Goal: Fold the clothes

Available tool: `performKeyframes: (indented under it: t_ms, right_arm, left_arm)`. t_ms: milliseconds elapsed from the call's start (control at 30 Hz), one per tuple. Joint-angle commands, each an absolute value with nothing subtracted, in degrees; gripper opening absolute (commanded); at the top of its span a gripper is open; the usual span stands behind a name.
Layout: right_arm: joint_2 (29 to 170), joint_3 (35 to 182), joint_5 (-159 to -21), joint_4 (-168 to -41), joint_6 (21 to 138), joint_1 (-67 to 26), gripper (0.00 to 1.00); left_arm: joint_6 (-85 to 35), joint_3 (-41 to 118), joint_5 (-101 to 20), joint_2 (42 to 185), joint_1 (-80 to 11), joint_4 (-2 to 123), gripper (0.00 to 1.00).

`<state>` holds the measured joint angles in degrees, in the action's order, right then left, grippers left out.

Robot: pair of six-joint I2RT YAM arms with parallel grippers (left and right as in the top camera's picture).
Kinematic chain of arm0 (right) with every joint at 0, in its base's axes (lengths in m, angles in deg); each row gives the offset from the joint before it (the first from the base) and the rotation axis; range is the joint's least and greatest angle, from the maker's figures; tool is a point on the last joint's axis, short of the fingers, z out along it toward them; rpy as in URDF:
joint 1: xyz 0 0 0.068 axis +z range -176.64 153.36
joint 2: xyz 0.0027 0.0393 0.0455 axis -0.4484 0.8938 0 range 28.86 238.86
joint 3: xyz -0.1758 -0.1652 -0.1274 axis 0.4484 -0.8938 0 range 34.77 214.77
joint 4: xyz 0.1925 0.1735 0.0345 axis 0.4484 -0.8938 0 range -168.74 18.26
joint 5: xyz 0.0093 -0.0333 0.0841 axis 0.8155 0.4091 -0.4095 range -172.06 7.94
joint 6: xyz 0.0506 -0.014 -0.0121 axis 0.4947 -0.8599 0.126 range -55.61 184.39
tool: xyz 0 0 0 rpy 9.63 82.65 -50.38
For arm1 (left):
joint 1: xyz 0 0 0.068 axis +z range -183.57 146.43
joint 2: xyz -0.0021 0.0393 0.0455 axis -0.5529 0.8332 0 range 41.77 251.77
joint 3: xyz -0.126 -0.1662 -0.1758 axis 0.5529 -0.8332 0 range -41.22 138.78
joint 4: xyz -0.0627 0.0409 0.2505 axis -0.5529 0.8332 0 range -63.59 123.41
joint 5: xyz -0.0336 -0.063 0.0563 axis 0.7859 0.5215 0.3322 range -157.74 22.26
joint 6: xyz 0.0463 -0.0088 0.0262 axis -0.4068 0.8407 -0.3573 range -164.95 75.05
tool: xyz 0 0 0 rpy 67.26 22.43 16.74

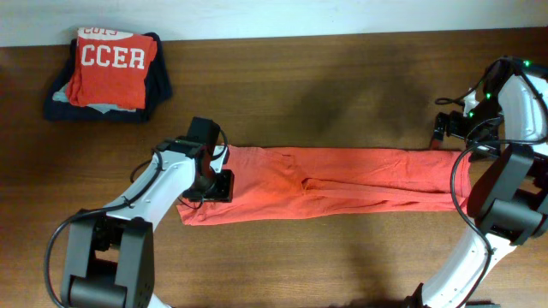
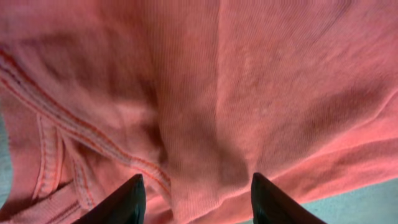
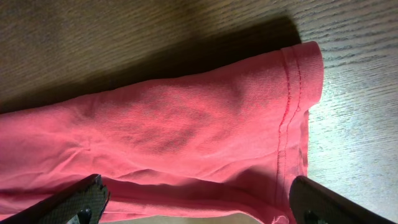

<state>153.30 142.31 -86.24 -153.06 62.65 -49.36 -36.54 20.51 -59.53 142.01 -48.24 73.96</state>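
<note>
Folded stack far left, back. Left gripper jaws parted, nothing held, low over orange trousers, which lie stretched flat across the table centre. Right gripper spread wide above hem (empty too). Risk: pinching top layer only, fold skews.

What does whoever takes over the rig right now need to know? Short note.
Left gripper: jaws open, low over the left end of the long orange-red cloth garment, gripping nothing.
Right gripper: jaws open, above the hemmed right end.
Garment lies stretched flat across the brown wooden table.
Folded pile of clothes, orange printed T-shirt on top, sits at the far left corner.
Done: that pile. Left: probably fold the strip end to end, then stack it.
</note>
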Motion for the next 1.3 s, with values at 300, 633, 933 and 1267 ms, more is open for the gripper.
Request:
performKeyframes:
  t_ms: [300, 633, 933, 1267]
  right_arm:
    - [153.0, 143.0, -86.4, -153.1, 62.7, -49.5, 0.99]
    - [153.0, 143.0, -86.4, -153.1, 62.7, -49.5, 0.99]
    - [153.0, 143.0, -86.4, -153.1, 62.7, -49.5, 0.99]
    - [153.0, 143.0, -86.4, -153.1, 62.7, -49.5, 0.99]
  left_arm:
    - [-36.6, 18.2, -58.4, 142.5, -48.2, 71.8, 0.61]
    - [-36.6, 16.1, -58.5, 142.5, -48.2, 70.1, 0.07]
    - [-36.7, 20.8, -62.3, 142.5, -46.5, 78.0, 0.01]
    - [-36.5, 23.2, -67.1, 142.5, -46.1, 83.7, 0.01]
